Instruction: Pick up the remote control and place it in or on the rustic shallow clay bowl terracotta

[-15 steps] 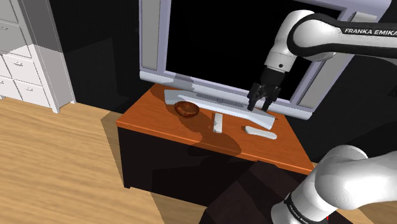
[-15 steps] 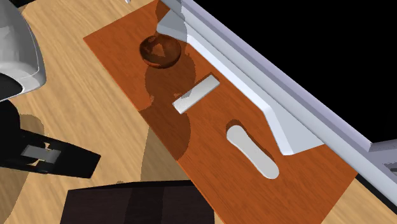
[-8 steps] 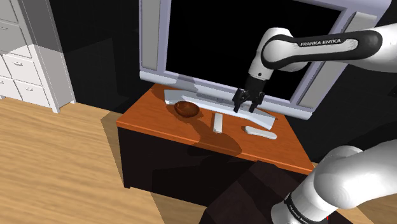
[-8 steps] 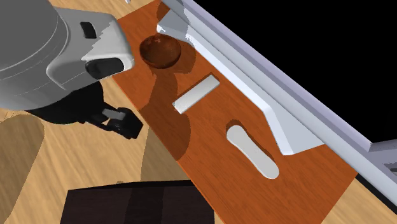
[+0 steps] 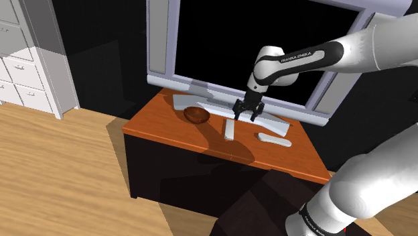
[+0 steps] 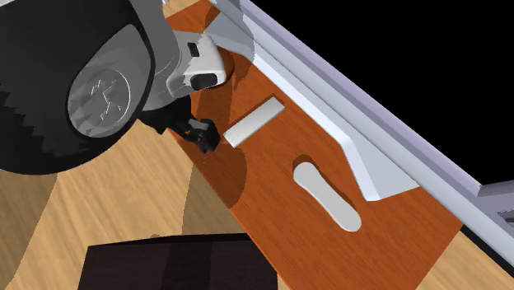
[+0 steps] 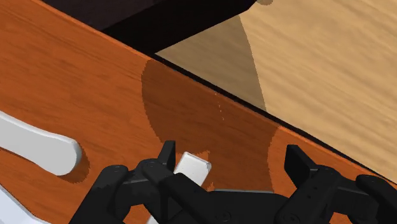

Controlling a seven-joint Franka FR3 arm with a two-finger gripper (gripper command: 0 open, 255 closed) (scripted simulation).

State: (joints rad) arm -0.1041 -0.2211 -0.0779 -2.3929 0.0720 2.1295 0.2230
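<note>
Now the gripper (image 5: 245, 118) has swung away from the far part of the screen's grey foot (image 5: 276, 123), toward the shoulder view's left and lower. It hangs well above the counter (image 5: 167, 122), high up by the near end of the remote control (image 5: 229, 130), which I take to be the flat grey-white bar rather than the rounded white piece (image 5: 273, 140) lying apart from it. Its fingers (image 7: 167, 156) stand apart and hold nothing; in the wrist view the end of the bar shows between them, nearer one finger than the other, so the hand does not look centred across it yet. The bar has not stirred in this last second and lies flat on the orange-brown wood. The brown shallow bowl (image 5: 196, 114) sits near it, toward the shoulder view's left, beside the corner of the foot. Judging from this, the approach is not over yet: a small sideways correction and a sizeable descent should put the bar between the fingers before they close, with the lift and the short carry to the bowl left to do.
</note>
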